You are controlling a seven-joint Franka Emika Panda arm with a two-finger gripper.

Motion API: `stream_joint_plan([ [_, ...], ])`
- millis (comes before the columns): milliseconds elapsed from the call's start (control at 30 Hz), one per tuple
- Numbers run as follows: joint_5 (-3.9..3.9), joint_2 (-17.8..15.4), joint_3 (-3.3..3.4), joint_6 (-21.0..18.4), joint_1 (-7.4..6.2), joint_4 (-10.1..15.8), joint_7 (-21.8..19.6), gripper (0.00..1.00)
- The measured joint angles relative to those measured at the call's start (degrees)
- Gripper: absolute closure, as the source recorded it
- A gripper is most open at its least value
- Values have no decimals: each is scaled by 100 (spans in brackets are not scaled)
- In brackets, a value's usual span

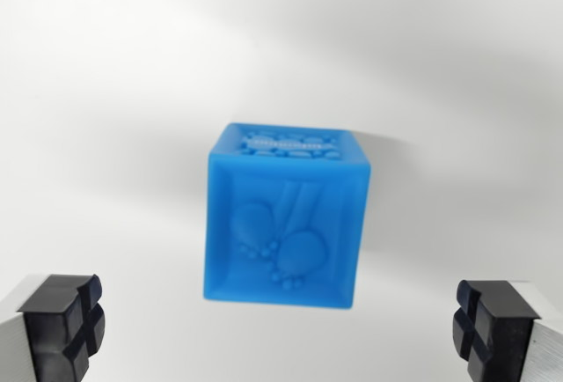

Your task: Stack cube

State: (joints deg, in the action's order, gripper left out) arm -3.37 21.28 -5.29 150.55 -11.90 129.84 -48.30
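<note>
At the wrist view's left, bottom corner, you've got one fingertip point(63, 325): black rubber pad w/ a cross-shaped groove, mounted on a silver finger body that runs off the frame edge. Nothing touches it.

Moving to centre: the blue cube point(286, 215) sits on a plain white surface point(114, 91), roughly mid-frame, a bit above the pads. You see its front face and part of the top. Front face has a raised relief, two rounded paw- or foot-like shapes w/ small dots, inside a framed border. Top face shows small bumps and a pale strip, too blurred to read. A soft shadow falls behind and to the right of the cube.

At the wrist view's right, bottom corner, the other fingertip point(493, 329): same black grooved pad, silver body behind.

The gripper point(280, 327) is spread wide and holds nothing. The cube stands well apart from both pads, in line w/ the gap but further out. No second cube in view.
</note>
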Motion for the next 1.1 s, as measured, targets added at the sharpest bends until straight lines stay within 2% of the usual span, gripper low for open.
stream_joint_plan([
  [267,-62,400,63,349,-54,-60,-47,0],
  [633,-83,880,165,718,-146,-170,-68,0],
  [1033,-83,1131,225,902,-204,-247,-68,0],
  [1067,-83,1136,227,905,-206,-249,-68,100],
  [1100,-83,1139,230,907,-208,-250,-68,100],
])
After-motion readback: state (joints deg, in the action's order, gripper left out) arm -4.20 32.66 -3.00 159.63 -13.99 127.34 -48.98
